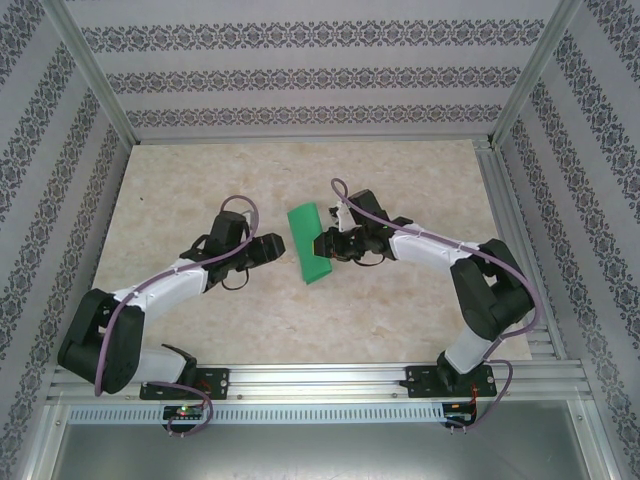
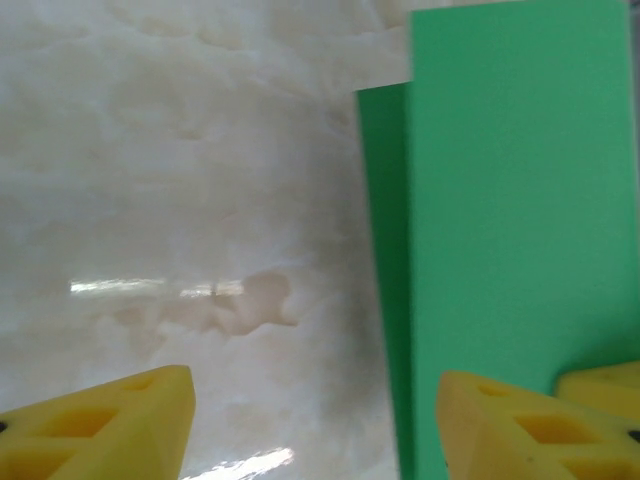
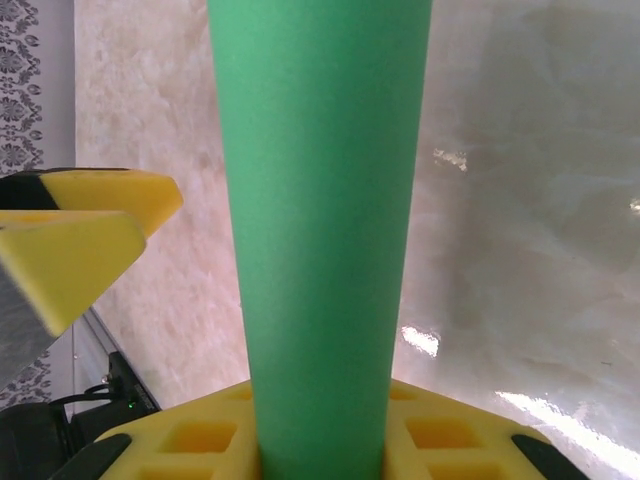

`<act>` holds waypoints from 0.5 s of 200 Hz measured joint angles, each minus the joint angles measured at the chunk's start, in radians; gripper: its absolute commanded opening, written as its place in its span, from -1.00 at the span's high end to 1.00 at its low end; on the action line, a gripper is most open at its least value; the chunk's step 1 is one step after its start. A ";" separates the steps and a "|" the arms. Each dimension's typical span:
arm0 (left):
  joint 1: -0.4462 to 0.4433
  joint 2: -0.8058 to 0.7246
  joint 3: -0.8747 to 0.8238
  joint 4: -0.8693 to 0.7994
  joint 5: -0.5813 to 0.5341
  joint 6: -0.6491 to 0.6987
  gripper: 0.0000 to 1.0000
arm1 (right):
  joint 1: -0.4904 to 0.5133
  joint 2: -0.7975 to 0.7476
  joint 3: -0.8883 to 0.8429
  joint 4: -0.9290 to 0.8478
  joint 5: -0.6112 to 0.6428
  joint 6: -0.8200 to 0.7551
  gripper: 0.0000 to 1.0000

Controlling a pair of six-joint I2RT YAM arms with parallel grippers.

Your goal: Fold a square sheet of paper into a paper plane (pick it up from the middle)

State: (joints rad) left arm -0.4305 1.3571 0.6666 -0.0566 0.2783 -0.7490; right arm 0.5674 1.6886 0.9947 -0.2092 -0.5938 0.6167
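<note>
— How does your paper look?
— The paper [image 1: 306, 245] is bright green and folded into a long narrow strip, one layer over another. It's in the middle of the table [image 1: 200, 170], running far to near.
— And your arms?
— Your right gripper [image 1: 328, 243] reaches in from the right and pinches the paper's right edge. Your left gripper [image 1: 281, 248], fingers spread, hovers at its left edge.

The left arm [image 1: 165, 285] and right arm [image 1: 425, 245] wore white shells over black joints, each trailed by a lilac cable [image 1: 338, 190]. Black bases sat on the aluminium rail [image 1: 320, 378]; farthest from it were yellow, pocketed fingers [image 2: 110, 425].
</note>
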 measured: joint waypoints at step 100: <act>-0.095 0.267 0.065 0.205 0.053 -0.055 0.39 | -0.007 0.130 -0.070 0.041 -0.014 0.019 0.42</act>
State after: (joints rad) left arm -0.5251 1.6241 0.7319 0.1482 0.3317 -0.8036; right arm 0.5602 1.8191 0.9245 -0.1684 -0.6075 0.6357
